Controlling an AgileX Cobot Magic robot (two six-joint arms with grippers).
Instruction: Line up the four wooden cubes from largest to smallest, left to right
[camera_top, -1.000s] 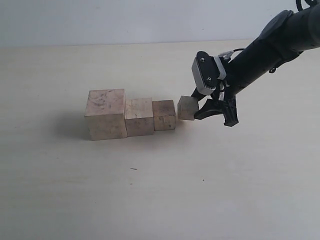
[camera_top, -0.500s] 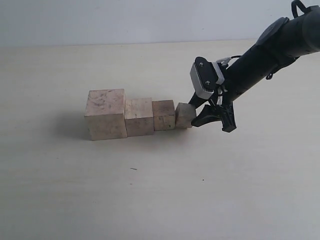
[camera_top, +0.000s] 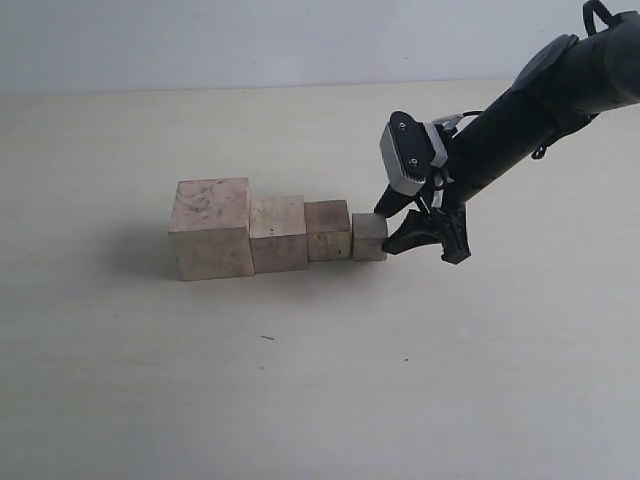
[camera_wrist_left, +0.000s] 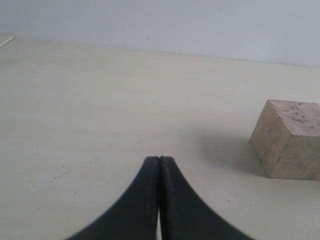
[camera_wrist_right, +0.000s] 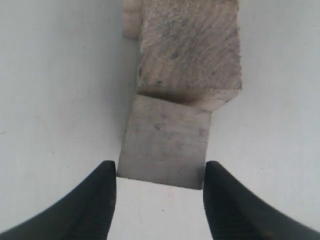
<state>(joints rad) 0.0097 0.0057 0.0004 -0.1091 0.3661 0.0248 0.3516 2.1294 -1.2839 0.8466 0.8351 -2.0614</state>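
The four wooden cubes stand in a touching row in the exterior view: largest cube (camera_top: 212, 228), second cube (camera_top: 278, 232), third cube (camera_top: 328, 230) and smallest cube (camera_top: 369, 237), running from left to right. My right gripper (camera_top: 389, 231) is open just right of the smallest cube. In the right wrist view its fingertips (camera_wrist_right: 108, 174) flank the near corners of the smallest cube (camera_wrist_right: 165, 150), which butts against the third cube (camera_wrist_right: 190, 50). My left gripper (camera_wrist_left: 159, 160) is shut on nothing, well above the table, with the largest cube (camera_wrist_left: 290, 145) off to one side. It is out of the exterior view.
The pale table (camera_top: 300, 380) carries nothing else near the row. The right arm (camera_top: 520, 110) reaches in from the upper right, with its wrist camera (camera_top: 405, 155) above the gripper.
The smallest cube has come down onto the table and squared up against the third cube, closing the gap. My right gripper moved down with it. The left gripper shows no change.
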